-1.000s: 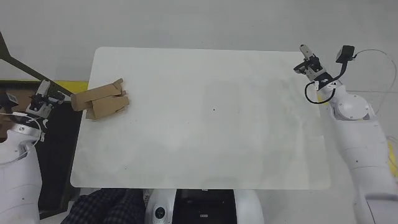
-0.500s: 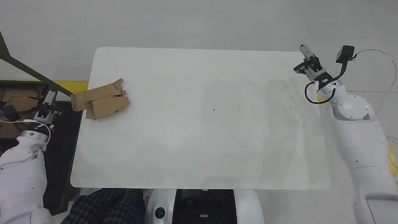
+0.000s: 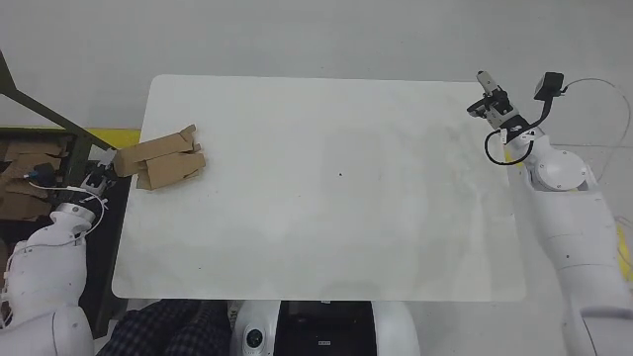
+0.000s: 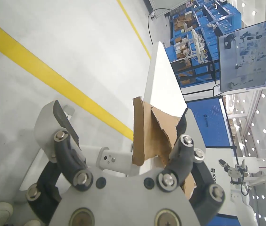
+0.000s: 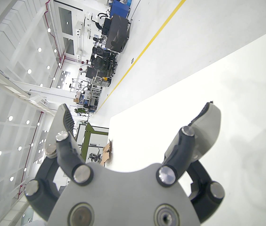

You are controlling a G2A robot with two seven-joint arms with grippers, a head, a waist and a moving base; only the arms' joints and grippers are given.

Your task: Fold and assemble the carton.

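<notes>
A flattened brown carton (image 3: pixel 163 158) lies on the white table (image 3: pixel 336 227) at its left edge, one end sticking out past the edge. My left gripper (image 3: pixel 102 180) hangs just off that edge beside the overhanging end. In the left wrist view the carton (image 4: pixel 147 132) stands between the spread fingers of the left gripper (image 4: pixel 121 118), which is open, with one fingertip (image 4: pixel 185 121) against the cardboard's ragged flap. My right gripper (image 3: pixel 485 99) is over the table's far right corner, open and holding nothing (image 5: pixel 135 109). The carton (image 5: pixel 107 152) shows small across the table from it.
Brown cardboard pieces (image 3: pixel 25 173) lie in a dark area on the floor left of the table. A green metal bar (image 3: pixel 40 109) slants above them. A yellow floor line (image 4: pixel 52 76) runs past the table's left side.
The left arm has swung in from farther left, bringing its gripper up to the table edge and the carton's overhanging end. The right arm and the carton have not moved.
</notes>
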